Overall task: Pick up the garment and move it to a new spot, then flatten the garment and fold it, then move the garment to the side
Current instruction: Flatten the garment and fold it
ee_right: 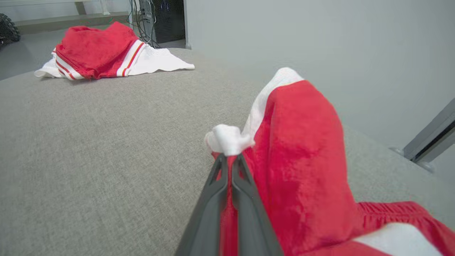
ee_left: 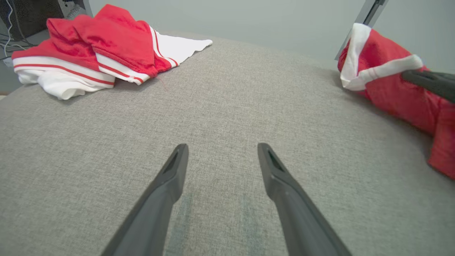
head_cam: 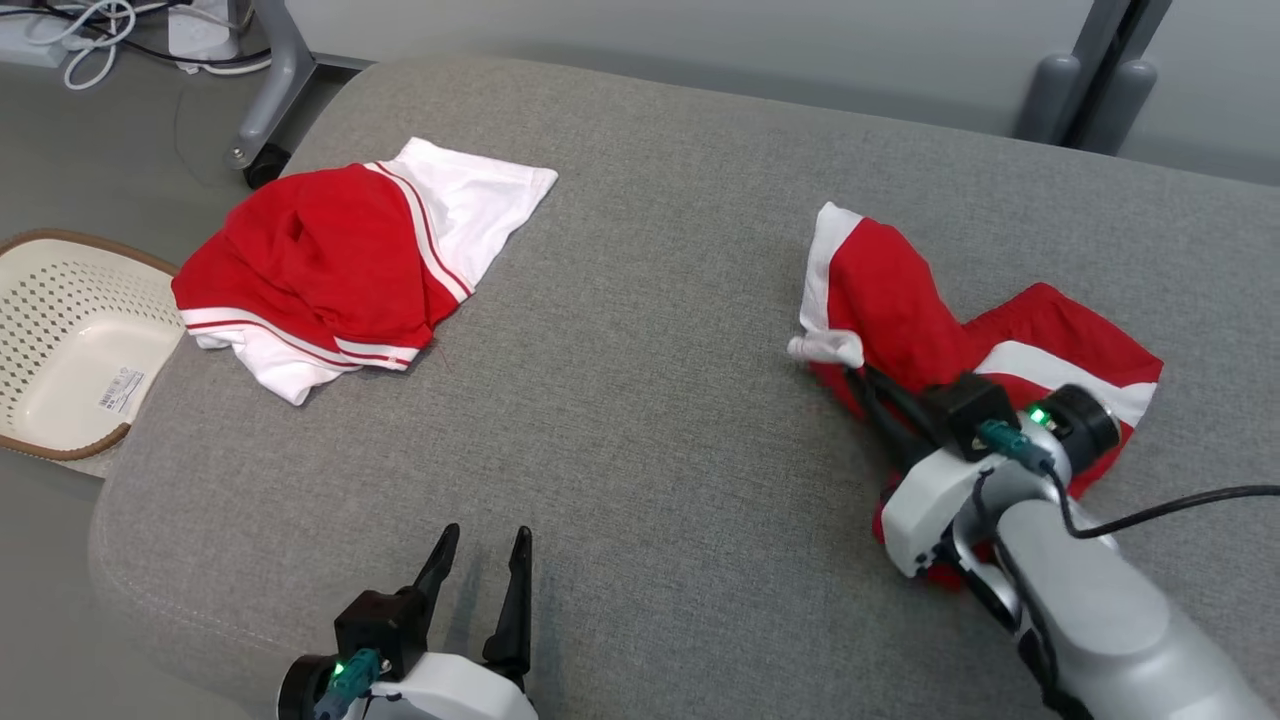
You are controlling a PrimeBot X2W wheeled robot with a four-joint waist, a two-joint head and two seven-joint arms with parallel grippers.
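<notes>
Now, right gripper (ee_right: pixel 231 156) pinching garment (ee_right: pixel 302 160), left gripper (ee_left: pixel 222 146) spread, second garment (head_cam: pixel 330 260) and basket (head_cam: pixel 60 290) far left.

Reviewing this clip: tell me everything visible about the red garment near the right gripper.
The red garment looks like soft, fleecy shorts with white bands and a gathered red edge. It lies crumpled on the right side of the grey upholstered surface, with one leg drawn up into a peak. The right gripper is shut on a bunched white hem corner, holding it raised, while the rest of the cloth lies on the surface.
</notes>
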